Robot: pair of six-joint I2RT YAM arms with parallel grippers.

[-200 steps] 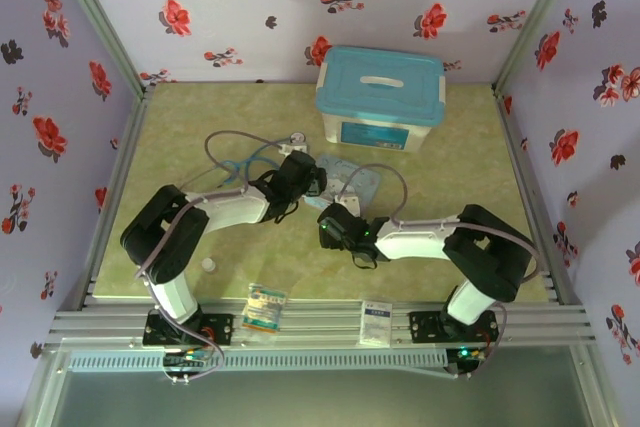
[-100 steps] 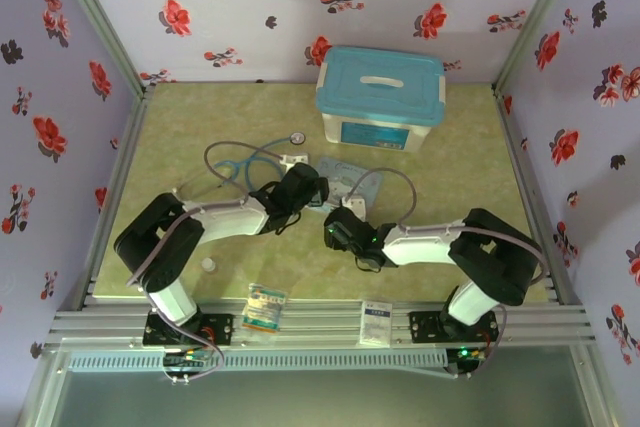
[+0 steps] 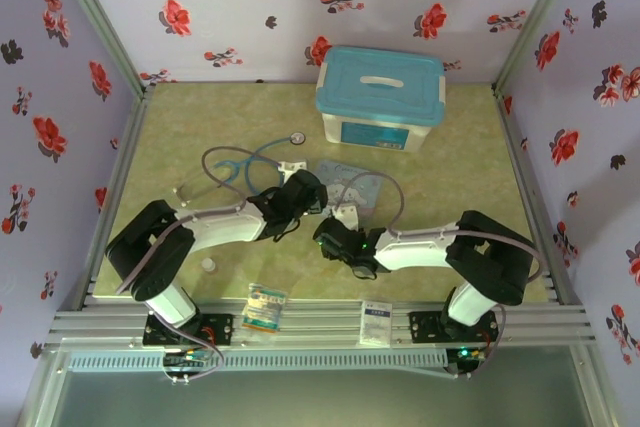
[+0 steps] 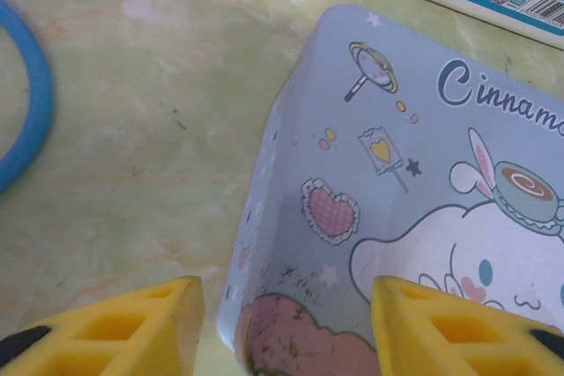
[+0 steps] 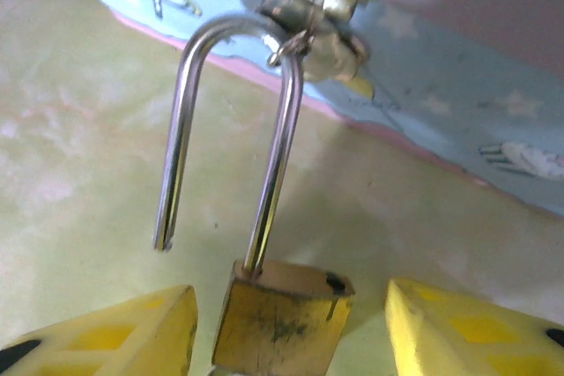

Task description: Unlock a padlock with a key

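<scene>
Between the spread fingers of our right gripper we see the padlock, its brass body touched by neither finger, its shackle sprung with one leg free, the bend reaching the edge of the cartoon tin, where small silver fittings hang. Beyond, our left gripper hovers open over a tin corner, near a blue tube.

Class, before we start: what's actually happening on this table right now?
The right gripper is open, its fingers either side of a small brass padlock lying on the table by a cartoon tin. One leg of the shackle is already out of the body, so it looks unlocked. A small metal piece, the tin's clasp, is at the shackle. The left gripper hovers open over the tin's edge.
</scene>
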